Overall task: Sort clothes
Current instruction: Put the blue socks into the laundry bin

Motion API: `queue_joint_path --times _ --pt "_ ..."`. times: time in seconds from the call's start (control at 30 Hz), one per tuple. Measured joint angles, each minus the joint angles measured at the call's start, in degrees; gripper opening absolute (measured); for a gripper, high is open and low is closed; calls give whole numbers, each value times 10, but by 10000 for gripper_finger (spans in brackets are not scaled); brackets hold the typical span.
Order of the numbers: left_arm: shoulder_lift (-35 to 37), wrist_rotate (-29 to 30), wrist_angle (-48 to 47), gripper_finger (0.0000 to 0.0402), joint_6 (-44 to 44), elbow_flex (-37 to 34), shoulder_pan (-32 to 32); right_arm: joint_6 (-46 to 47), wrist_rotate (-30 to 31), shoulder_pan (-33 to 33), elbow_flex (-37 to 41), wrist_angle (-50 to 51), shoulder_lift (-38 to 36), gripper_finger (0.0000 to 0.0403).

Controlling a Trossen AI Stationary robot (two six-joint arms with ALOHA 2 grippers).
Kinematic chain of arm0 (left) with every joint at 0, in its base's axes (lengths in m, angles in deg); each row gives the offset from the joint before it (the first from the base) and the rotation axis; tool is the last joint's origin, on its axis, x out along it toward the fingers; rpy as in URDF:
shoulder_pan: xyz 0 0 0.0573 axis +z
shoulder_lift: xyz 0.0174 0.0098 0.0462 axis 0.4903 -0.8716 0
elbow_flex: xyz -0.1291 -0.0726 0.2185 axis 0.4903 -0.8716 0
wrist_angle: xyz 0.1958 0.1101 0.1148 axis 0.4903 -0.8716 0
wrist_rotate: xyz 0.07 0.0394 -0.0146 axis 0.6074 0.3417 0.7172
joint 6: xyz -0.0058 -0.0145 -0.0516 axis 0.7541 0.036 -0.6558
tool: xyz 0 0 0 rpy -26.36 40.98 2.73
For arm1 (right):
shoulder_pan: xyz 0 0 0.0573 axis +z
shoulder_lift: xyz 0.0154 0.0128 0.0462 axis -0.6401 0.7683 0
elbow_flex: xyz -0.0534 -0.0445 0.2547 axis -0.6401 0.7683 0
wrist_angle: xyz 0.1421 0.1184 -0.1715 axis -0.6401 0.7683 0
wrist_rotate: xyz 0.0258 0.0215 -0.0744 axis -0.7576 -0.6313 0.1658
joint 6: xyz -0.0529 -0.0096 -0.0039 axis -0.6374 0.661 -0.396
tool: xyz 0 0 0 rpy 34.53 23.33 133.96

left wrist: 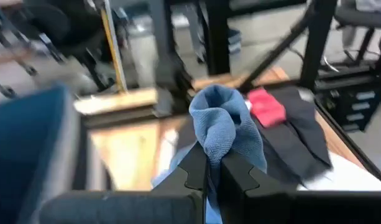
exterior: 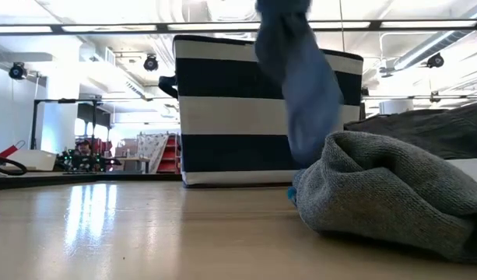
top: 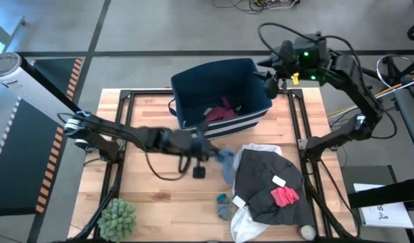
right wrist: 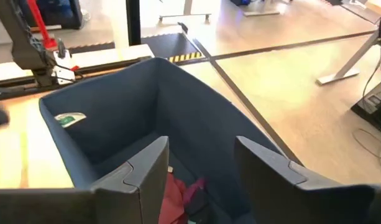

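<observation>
Our left gripper [left wrist: 214,167] has its fingers [left wrist: 193,168] pinching a blue-grey cloth [left wrist: 226,124], which bunches up above the fingertips. From overhead, the left gripper [top: 208,152] sits near the middle of the desk [top: 146,189], just in front of the bin [top: 193,81], and the blue-grey cloth [top: 226,164] trails from it toward the clothes pile. In the low view the blue-grey cloth [exterior: 300,85] hangs with its long axis running up and down, its lower end hanging in the air behind the small teal-grey piece.

Our right gripper [right wrist: 199,163] hovers over the far right corner of the bin [right wrist: 140,106], its fingers [right wrist: 143,171] spread apart with nothing between them. From above, the right gripper [top: 271,82] is at that same corner.

The bin is navy with white stripes [exterior: 230,117] and stands upright and open at the far middle of the desk. Inside it lies a maroon garment [top: 221,111]; the right wrist view shows red and maroon cloth [right wrist: 178,196] on the bin's floor.

On the near right of the desk lies the pile: a dark grey garment [top: 267,179] spread over a white garment [top: 244,223], with a small red piece [top: 285,196] on top of the grey. A small teal-grey piece [top: 224,206] lies just left of the pile. A green plant [top: 117,219] sits at the near left corner.
</observation>
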Motion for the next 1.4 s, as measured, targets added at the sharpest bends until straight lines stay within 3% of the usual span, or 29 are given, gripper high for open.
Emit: queue_joint_path --times 0.33,0.63,0.83,1.17,1.4 --pt "75 -16 1 0 99 33 111 -2 0 1 1 -2 1 149" --pt "45 -116 -12 0 127 126 251 -12 0 1 2 -4 11 137" --pt "4 -171 -69 0 130 185 327 -18 0 1 3 -4 11 128" --pt "-32 -174 -109 0 143 200 405 -21 0 1 4 -4 10 117" --pt "-48 -206 -184 0 154 200 413 -24 -5 1 8 6 10 116"
